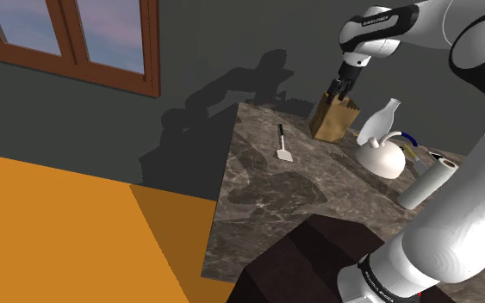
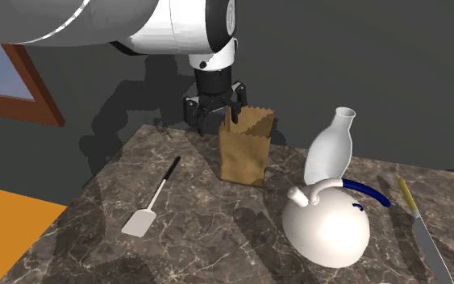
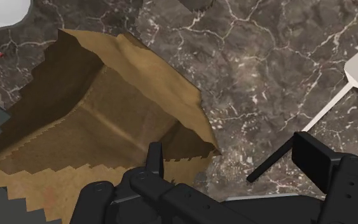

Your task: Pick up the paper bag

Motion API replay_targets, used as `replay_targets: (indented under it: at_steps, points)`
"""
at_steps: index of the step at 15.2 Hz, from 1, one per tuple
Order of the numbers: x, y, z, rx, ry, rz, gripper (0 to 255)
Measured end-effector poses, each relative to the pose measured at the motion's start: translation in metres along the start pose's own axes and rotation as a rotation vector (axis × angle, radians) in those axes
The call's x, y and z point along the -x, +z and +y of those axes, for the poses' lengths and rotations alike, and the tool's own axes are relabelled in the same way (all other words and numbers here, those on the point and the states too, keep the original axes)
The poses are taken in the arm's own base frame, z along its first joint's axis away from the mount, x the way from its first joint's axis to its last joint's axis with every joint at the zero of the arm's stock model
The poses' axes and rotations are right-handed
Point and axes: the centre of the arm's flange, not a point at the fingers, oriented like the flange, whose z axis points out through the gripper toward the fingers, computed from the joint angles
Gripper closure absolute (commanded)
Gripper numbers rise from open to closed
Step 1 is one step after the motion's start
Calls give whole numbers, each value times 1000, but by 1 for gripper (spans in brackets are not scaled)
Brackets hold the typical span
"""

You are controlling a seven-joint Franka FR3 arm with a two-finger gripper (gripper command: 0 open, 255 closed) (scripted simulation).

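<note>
We see the bag (image 1: 332, 119) standing upright and open-mouthed on the marble table (image 1: 266, 194), near the far edge by the dark grey wall. It is brown paper with a zigzag rim. In the second exterior view the bag (image 2: 245, 153) stands between a spatula (image 2: 151, 206) on that view's left and a white bottle (image 2: 331, 149) on its right. It stands apart from both.

The arm (image 1: 456, 34) reaches over the table and holds the pincer (image 1: 341, 91) pointing down at the top of the bag. The pincer's fingers are spread. In the wrist view one finger (image 3: 154, 159) sits inside the bag's (image 3: 101, 121) mouth and the other stands outside over bare table (image 3: 266, 57), so the pincer (image 3: 233, 159) straddles one side wall at its rim. We cannot tell whether either finger touches the paper. The second exterior view shows the pincer (image 2: 217, 123) at the rim on the side nearer the spatula.

The spatula (image 1: 282, 146) lies flat, white blade and dark handle. A white kettle (image 2: 327, 226) with a blue handle sits just in front of the bottle. To its right in that view lie a yellow pencil (image 2: 406, 194) and a knife (image 2: 426, 246). In the shoulder view a white roll (image 1: 428, 181) stands in front of the kettle (image 1: 380, 155), to the right. A wood-framed window (image 1: 68, 34) is set in the wall above an orange floor (image 1: 51, 224).
</note>
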Motion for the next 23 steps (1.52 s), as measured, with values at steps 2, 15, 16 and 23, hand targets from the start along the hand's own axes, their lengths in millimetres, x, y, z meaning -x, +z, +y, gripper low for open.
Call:
replay_targets:
  at_steps: [2,15,16,23]
  points:
    - [-6,6,8,5,-4,1,0]
    - [-9,43,8,7,-5,2,255]
    - [-9,43,8,7,-5,2,255]
    - [-9,34,9,6,-5,1,255]
